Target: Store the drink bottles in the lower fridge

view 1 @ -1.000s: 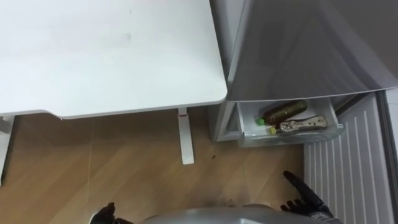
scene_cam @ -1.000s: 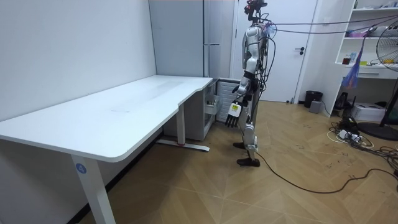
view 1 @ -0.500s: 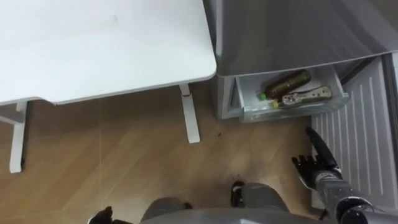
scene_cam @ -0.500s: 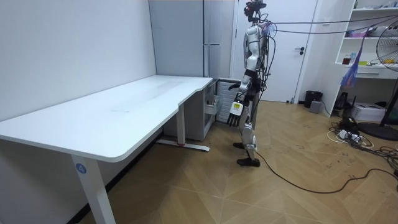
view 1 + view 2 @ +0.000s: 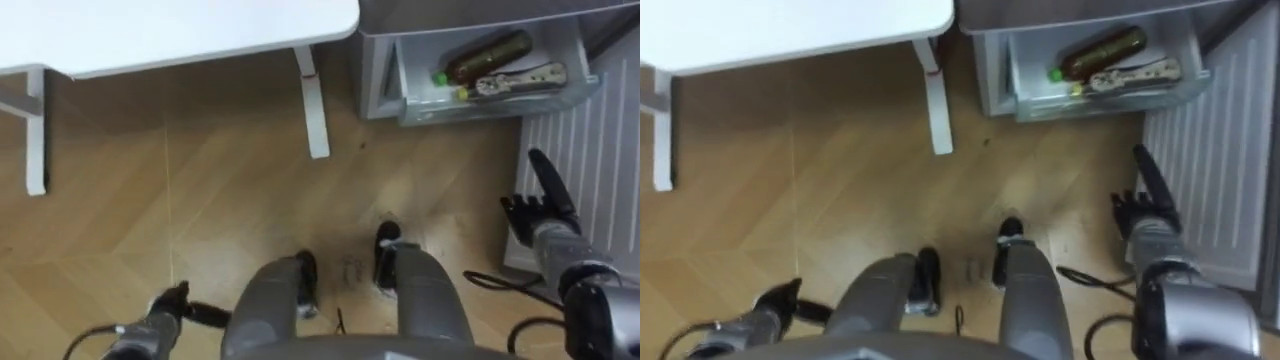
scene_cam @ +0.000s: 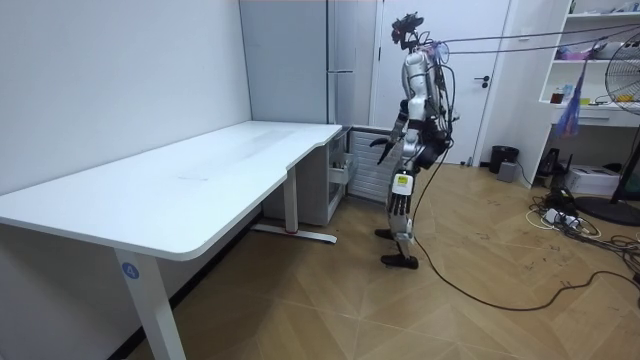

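Note:
Two drink bottles lie in the open lower fridge drawer (image 5: 500, 108): a dark brown one with a green cap (image 5: 490, 54) and a paler one with a yellow cap (image 5: 522, 79). I stand on the wooden floor a step back from the drawer. My right hand (image 5: 542, 212) is raised in front of me, below the drawer and apart from it, fingers loose and holding nothing. My left hand (image 5: 178, 303) hangs low at my left side, relaxed and empty; in the room view that left hand (image 6: 403, 183) hangs by my thigh while the right hand (image 6: 382, 143) reaches toward the fridge.
The white table (image 5: 150, 30) stands at my left with its legs (image 5: 313, 100) on the floor. A white ribbed door panel (image 5: 590, 130) stands open beside my right hand. The grey fridge (image 6: 300, 90) rises behind the table's end.
My view has tipped downward, so the drawer and table slid toward the top. My right arm has shifted and dipped slightly and my left hand has swung back to my side.

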You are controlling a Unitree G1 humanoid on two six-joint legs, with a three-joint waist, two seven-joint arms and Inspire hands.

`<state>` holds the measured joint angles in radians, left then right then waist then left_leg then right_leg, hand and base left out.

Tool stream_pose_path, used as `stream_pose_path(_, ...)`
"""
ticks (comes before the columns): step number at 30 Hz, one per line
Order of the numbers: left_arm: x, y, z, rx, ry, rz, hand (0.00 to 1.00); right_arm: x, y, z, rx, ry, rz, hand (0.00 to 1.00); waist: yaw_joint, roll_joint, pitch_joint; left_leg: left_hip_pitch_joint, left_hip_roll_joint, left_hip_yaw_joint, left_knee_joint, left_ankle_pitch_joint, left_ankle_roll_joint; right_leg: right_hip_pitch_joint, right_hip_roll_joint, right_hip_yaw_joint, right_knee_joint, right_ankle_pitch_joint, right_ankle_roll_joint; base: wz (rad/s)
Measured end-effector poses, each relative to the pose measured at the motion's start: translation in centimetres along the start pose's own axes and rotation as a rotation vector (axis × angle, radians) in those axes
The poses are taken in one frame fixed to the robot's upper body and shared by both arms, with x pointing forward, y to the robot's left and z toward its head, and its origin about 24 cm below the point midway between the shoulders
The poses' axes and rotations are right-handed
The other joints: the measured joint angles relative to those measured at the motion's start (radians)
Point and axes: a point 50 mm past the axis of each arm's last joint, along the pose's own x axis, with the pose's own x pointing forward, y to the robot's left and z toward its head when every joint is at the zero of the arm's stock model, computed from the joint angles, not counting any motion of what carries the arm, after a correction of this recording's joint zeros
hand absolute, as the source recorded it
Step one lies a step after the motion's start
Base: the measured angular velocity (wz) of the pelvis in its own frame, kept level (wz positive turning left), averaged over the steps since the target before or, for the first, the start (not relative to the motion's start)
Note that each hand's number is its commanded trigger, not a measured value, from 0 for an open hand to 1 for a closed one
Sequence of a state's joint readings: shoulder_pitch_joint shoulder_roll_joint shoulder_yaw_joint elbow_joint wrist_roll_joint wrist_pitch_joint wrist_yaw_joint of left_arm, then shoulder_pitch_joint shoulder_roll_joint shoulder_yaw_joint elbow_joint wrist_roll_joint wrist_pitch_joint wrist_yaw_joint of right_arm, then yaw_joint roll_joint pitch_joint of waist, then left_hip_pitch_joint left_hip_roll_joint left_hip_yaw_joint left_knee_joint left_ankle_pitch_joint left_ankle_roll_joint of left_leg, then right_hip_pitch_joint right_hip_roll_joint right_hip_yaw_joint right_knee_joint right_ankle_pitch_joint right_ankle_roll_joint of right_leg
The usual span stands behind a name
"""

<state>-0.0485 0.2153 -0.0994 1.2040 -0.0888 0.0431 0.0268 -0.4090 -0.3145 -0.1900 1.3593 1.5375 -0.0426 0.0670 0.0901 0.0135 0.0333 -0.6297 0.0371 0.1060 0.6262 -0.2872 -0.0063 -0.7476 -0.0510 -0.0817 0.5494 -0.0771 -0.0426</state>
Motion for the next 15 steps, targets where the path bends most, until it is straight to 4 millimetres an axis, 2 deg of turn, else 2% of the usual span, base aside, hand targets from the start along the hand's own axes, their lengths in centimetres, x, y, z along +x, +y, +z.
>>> stream_pose_path(2,0.0,0.4,0.3,-0.036,-0.016,0.019,0.0,0.2,1.4,0.4,0.012,-0.009,0.035,0.0,0.003,-0.009,0.0034,-0.047,-0.001,-0.001,0.037,-0.01,0.004,-0.045,-0.002,-0.002,0.03,0.0,0.006,0.02)
stream_pose_path(4,0.0,0.7,0.7,-0.027,-0.032,0.039,0.0,0.3,3.3,1.0,0.008,-0.024,0.083,0.0,0.015,-0.018,0.0057,-0.125,-0.001,-0.002,0.103,-0.033,0.01,-0.121,-0.011,-0.006,0.088,-0.009,-0.002,0.0)
stream_pose_path(8,0.0,1.4,1.3,-0.005,-0.059,0.062,0.0,0.3,5.5,2.0,-0.024,-0.046,0.163,0.0,0.034,-0.02,0.0059,-0.259,0.0,-0.016,0.24,-0.076,0.022,-0.247,-0.026,-0.019,0.211,-0.042,-0.005,0.09)
stream_pose_path(10,-0.1,1.9,1.4,0.024,-0.065,0.086,0.0,0.3,6.8,2.3,-0.019,-0.05,0.214,0.0,0.037,-0.021,0.0057,-0.351,0.0,-0.024,0.343,-0.116,0.029,-0.332,-0.048,-0.033,0.305,-0.08,-0.006,0.16)
stream_pose_path(15,-0.1,2.1,1.9,0.02,-0.083,0.094,0.0,0.0,9.5,3.7,-0.027,-0.084,0.33,0.0,0.051,-0.022,0.006,-0.495,-0.019,-0.023,0.509,-0.168,0.057,-0.482,-0.101,-0.024,0.495,-0.148,0.003,0.21)
